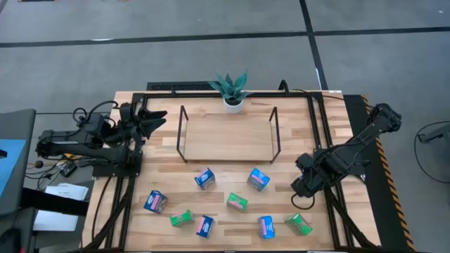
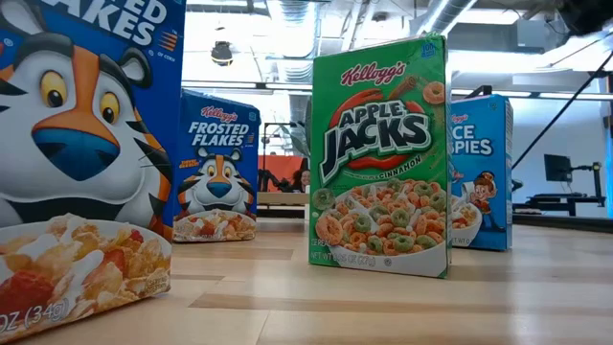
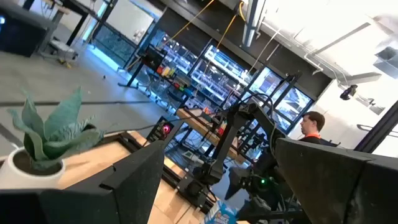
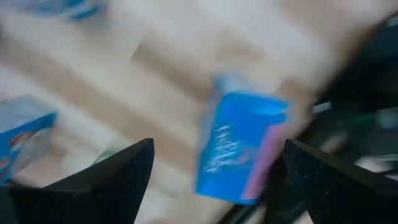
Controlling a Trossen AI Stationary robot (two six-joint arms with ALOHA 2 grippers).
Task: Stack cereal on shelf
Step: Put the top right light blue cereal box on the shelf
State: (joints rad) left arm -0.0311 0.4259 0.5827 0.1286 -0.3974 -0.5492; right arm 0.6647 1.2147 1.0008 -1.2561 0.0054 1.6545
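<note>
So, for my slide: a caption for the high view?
Small cereal boxes scattered before the empty wire-framed wooden shelf; both pincers open, the right pincer nearest them.

Right wrist view: blue cereal box (image 4: 239, 146) blurred, print unreadable; low view: nearest Frosted Flakes box (image 2: 81, 163) cut off by the edge

The right gripper (image 1: 304, 188) hung spread among scattered cereal boxes (image 1: 258, 180); the shelf (image 1: 228, 137) board ahead lay bare, its wire ends flanking the way.
</note>
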